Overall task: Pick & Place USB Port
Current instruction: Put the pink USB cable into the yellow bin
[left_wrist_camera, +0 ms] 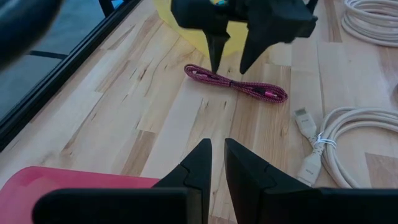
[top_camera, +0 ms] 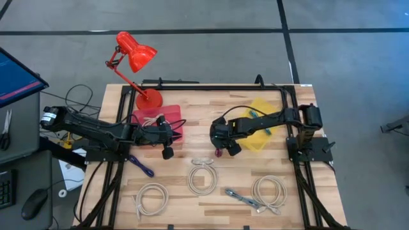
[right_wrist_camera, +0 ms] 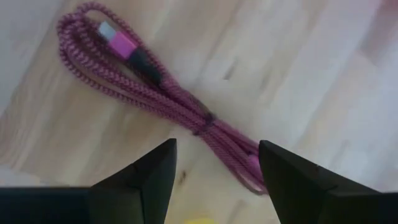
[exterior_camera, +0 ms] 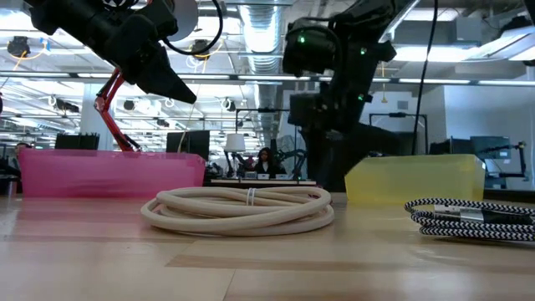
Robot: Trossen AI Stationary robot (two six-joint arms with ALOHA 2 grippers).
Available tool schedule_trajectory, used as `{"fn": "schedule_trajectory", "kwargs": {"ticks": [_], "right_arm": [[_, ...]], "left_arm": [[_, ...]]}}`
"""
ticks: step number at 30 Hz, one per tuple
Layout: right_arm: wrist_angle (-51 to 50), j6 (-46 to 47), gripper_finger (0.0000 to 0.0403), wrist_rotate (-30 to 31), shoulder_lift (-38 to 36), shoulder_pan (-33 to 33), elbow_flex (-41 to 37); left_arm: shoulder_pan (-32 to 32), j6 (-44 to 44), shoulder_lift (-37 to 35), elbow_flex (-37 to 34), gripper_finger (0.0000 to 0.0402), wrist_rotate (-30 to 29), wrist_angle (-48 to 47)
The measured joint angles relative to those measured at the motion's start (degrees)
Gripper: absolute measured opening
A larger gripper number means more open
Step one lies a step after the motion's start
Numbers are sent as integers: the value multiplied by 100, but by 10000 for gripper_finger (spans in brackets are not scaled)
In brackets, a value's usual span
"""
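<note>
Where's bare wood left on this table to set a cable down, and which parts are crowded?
Free: the strip between the pink bin and the yellow bin, behind the pink braided cable under the right gripper; also the front left corner beside the white coil. Crowded: the front row, where three white coils and the striped cable lie close.
</note>
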Motion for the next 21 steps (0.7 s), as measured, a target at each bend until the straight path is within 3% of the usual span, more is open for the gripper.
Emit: {"fn": "schedule_trajectory", "kwargs": {"ticks": [12, 16, 21], "right_arm": [[-3, -236, 205, -78, 375, 79, 126], [-28, -234, 154, -106, 349, 81, 111], [97, -234, 60, -95, 355, 76, 109]], "left_arm": [[-2, 0, 0, 0, 43, 0, 0], [-2, 0, 0, 0, 43, 0, 0], [-2, 1, 0, 0, 43, 0, -2]]}}
